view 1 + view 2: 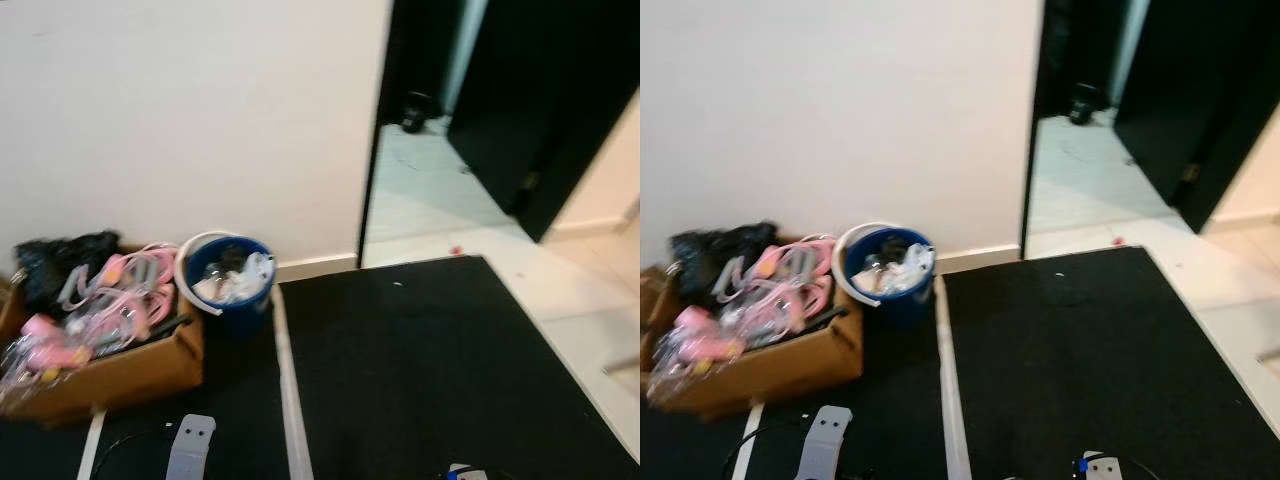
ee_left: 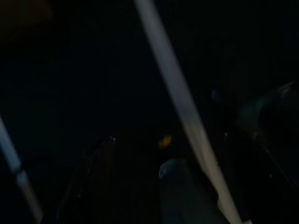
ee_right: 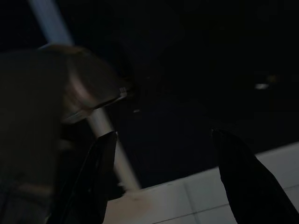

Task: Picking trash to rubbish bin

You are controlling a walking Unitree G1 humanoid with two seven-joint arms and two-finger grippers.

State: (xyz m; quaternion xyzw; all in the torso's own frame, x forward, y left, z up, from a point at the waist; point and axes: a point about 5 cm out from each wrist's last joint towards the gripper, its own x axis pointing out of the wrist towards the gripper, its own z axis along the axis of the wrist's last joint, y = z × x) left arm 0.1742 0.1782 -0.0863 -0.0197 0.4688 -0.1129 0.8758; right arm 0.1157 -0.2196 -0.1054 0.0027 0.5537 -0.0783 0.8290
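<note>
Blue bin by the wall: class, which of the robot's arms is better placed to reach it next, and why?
Probably the left. The bin stands on the robot's left, beside the cardboard box, and the left arm shows low on that side. The right arm is across the black mat.

Both head views are softly blurred throughout under even indoor light, the white wall [image 1: 200, 120] bright and the black mat [image 1: 430, 370] beside it swallowing detail, while both wrist views are very dark, with pale stripes and the gripper fingers dimly showing, and pale floor tiles too in the right one.
</note>
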